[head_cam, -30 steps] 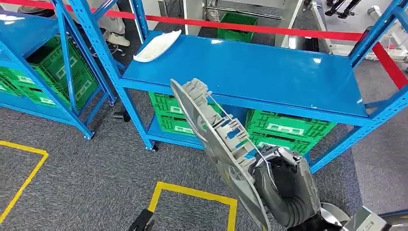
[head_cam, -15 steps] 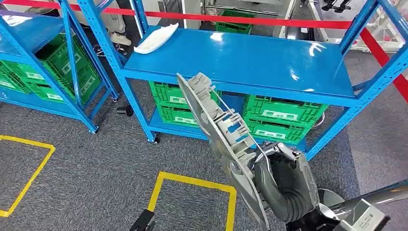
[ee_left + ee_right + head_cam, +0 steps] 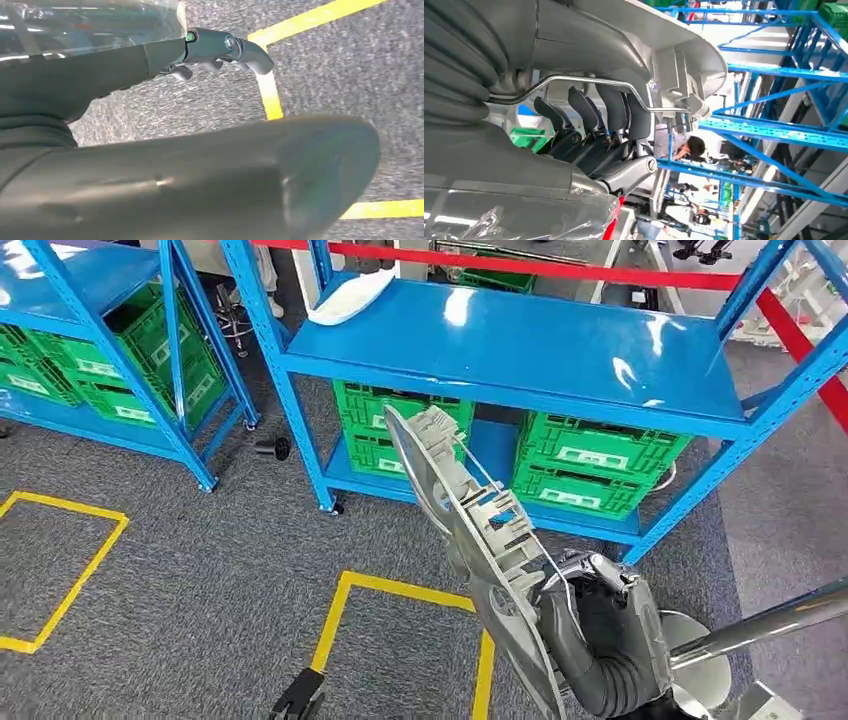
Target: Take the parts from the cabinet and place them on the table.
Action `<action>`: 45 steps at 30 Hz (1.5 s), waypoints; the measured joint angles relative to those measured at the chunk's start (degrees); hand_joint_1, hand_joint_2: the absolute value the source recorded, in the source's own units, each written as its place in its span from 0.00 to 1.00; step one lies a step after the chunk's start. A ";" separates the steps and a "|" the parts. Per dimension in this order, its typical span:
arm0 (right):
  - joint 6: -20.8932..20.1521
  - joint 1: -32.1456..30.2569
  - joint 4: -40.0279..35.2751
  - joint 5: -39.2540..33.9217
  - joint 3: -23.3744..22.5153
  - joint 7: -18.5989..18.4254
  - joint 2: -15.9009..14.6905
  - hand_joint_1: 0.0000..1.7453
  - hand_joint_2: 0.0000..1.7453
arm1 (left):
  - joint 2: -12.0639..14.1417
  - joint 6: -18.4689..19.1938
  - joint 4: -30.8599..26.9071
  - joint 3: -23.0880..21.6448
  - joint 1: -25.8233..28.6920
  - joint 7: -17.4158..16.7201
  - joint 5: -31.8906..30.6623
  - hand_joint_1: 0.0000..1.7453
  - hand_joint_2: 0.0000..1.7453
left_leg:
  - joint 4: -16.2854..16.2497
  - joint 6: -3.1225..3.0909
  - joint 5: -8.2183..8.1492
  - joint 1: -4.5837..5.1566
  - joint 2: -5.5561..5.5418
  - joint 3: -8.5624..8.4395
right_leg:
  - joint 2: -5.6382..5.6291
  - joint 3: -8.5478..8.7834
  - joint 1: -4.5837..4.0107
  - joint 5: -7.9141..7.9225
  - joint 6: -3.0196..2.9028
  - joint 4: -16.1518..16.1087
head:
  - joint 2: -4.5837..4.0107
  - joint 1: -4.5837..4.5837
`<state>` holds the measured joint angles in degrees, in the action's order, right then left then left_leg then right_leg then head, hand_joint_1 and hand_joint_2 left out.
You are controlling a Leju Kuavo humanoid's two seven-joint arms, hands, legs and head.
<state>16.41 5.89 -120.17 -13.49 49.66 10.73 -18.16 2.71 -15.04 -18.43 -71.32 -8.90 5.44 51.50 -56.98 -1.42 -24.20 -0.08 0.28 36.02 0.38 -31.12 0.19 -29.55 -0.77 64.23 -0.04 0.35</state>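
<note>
One grey part (image 3: 470, 540) stands tilted, gripped by the right robot hand (image 3: 590, 620) at five o'clock; the left robot hand (image 3: 220, 47) hangs with fingers curled in, holding nothing.

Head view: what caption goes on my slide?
Right robot hand carries a grey part away from the blue table.

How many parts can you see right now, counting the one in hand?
2. A long grey part is held by the right hand; a white part lies at the far left corner of the blue shelf. The green crates may hide more.
</note>
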 joint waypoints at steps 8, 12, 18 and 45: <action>-0.13 0.45 -0.39 0.50 -0.37 -0.50 0.02 1.00 1.00 | 0.09 -0.04 -0.28 -0.04 0.81 0.33 0.55 0.00 1.00 | -5.29 2.80 -4.99 -0.52 -0.26 3.25 | 0.24 2.70 -0.27 0.42 -2.59 -9.42 | 0.00 -0.44; 0.22 0.49 -0.37 1.20 -0.37 -0.98 0.02 1.00 1.00 | 0.15 -0.04 -0.28 -0.09 0.85 0.28 0.57 0.00 1.00 | -17.85 3.55 -9.30 -0.67 -0.25 4.10 | 0.28 -1.08 -0.33 2.51 -2.56 -8.19 | 0.00 -0.70; 0.50 0.62 -0.39 1.44 -0.35 -1.20 0.04 1.00 1.00 | 0.26 0.02 -0.39 -0.11 0.36 0.28 0.50 0.00 1.00 | 0.45 1.97 -7.72 -0.28 -0.37 -9.38 | 0.29 -5.51 -0.58 4.78 -1.10 -5.61 | 0.00 -1.11; 0.02 2.28 0.09 1.18 -0.13 -1.31 0.07 1.00 1.00 | 0.31 0.39 -0.74 -0.13 0.74 0.31 0.74 0.00 1.00 | -10.73 3.07 -4.69 -0.73 -0.23 -1.83 | 0.15 -4.20 -0.16 3.53 -2.28 -6.38 | 0.00 -1.07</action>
<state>16.44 8.17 -120.08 -12.31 49.53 9.42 -18.10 3.02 -14.64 -19.17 -71.45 -8.16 5.75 52.24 -67.71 1.65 -28.89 -0.81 0.05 34.18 0.53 -35.32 0.03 -26.01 -3.05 57.85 -0.04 -0.72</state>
